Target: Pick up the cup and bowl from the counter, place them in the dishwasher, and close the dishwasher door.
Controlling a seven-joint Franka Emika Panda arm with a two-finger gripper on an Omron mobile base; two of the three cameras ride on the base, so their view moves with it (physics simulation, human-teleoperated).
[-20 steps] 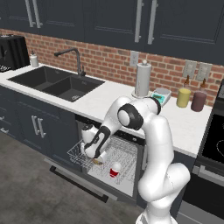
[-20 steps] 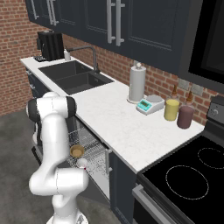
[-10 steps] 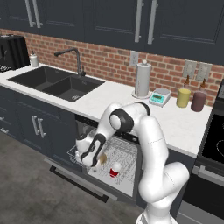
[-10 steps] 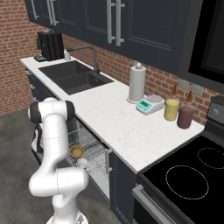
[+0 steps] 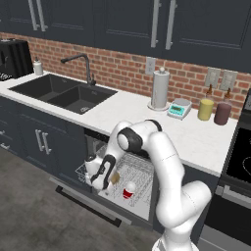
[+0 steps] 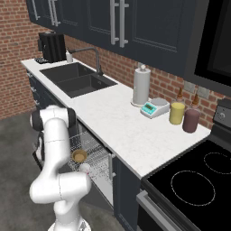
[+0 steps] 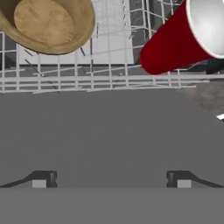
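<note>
Both dishes appear already loaded: the small red plastic party cup with a white rim (image 7: 175, 41) stands upright in the silver wire rack (image 5: 135, 174) of the built-in dishwasher (image 5: 117, 181), at about 1 o'clock in the hand view, and the shallow olive-tan round bowl (image 7: 46, 22) sits in the same rack at about 11 o'clock, well apart from the cup. From the left base view the cup (image 5: 128, 191) rests near the rack's front edge, with the bowl (image 5: 115, 177) just beside the arm's wrist; the right base view shows the bowl (image 6: 79, 156) in the rack too. The two-finger pincer (image 7: 111, 179) hangs low over the flat dark grey drop-down door (image 5: 86, 202), its tips spread wide and holding nothing. What seems left is the last step: lifting that door, which lies fully down, until it shuts. The long white marbled stone countertop (image 5: 147, 120) carries a paper towel roll (image 5: 160, 88), a small teal scale (image 5: 179, 108) and yellow and maroon jars, below a red brick wall and dark cabinets; a black double sink sits at 10 o'clock.
</note>
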